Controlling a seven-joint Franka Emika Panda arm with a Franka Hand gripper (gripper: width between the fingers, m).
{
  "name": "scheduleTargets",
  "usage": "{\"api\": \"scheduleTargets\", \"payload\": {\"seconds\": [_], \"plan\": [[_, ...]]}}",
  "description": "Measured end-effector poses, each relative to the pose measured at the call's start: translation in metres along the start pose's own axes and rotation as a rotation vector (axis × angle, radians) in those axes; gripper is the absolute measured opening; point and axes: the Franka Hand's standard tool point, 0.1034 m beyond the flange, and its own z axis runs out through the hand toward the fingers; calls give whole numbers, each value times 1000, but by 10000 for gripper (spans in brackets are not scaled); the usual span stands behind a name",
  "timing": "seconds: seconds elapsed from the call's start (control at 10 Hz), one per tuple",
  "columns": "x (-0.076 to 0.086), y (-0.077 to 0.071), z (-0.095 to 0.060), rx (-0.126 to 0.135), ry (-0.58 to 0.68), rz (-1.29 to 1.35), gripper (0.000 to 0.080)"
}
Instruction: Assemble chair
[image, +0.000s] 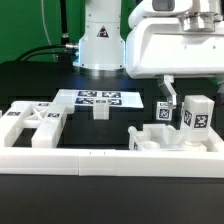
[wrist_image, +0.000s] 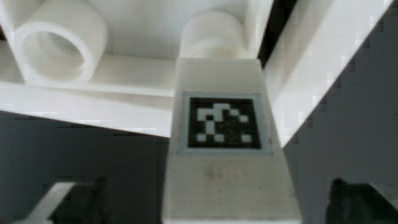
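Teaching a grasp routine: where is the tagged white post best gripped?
Take the tagged post on its two flat side faces, near the free end, approaching along its length. Those faces look parallel, and the open pincer straddles them.

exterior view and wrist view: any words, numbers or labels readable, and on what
No words or numbers are readable.
Black-and-white square tags, patterns only: flat white marker board, chunky white plastic chair parts, white post.
Dark mark on white robot base: too blurred to read.
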Motion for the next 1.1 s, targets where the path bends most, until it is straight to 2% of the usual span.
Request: {"api": "scheduleTargets", "payload": {"seconds": [0.1, 0.3, 0.6, 0.9, 1.1], "plan": [[2, 1, -2, -1, 2, -1, 639], [5, 6, -6, -4, -1, -5, 646], [20, 17, -21, -4, -26, -21, 649], [16, 14, -19, 3, -56, -23, 649], [5, 9, -15, 20, -159, -3, 649]]}}
